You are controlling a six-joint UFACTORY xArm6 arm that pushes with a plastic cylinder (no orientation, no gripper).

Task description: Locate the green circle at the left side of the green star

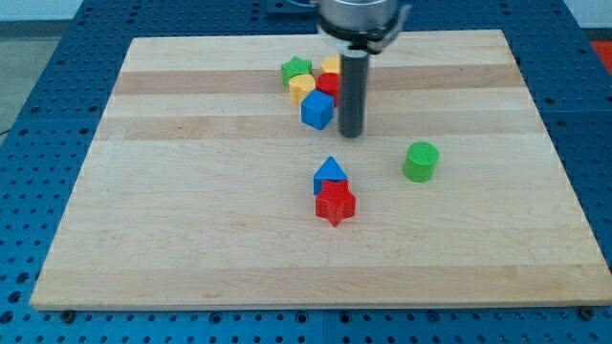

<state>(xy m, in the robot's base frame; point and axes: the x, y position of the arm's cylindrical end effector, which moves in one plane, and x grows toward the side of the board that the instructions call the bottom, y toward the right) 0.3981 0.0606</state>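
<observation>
On the wooden tabletop (191, 239), seen through the single camera view, the green circle (421, 161) sits well away from its goal. Taking the green star (296, 69) as the landmark: the circle lies far toward the view's right and lower down from the star, with a cluster of blocks between them. So the job looks barely begun, by my reckoning; the circle must travel past the whole cluster to end up on the star's left, where the wood is bare.

Pressed against the star on its right and lower side are a yellow block (302, 88), a second yellow block (332, 66) partly hidden behind the rod, a red block (328, 85) and a blue cube (316, 111). Further below the star, near the middle of the board, a blue triangle (330, 172) touches a red star (335, 203).

As for the end effector, it is just a dark rod with nothing to open or close; my tip (351, 133) rests on the board below and right of the star, just beside the blue cube, and clear of the green circle.

The circle is a short upright cylinder, its axis vertical and flat face up; being round, it points no particular way, so a push from any side should serve alike.
</observation>
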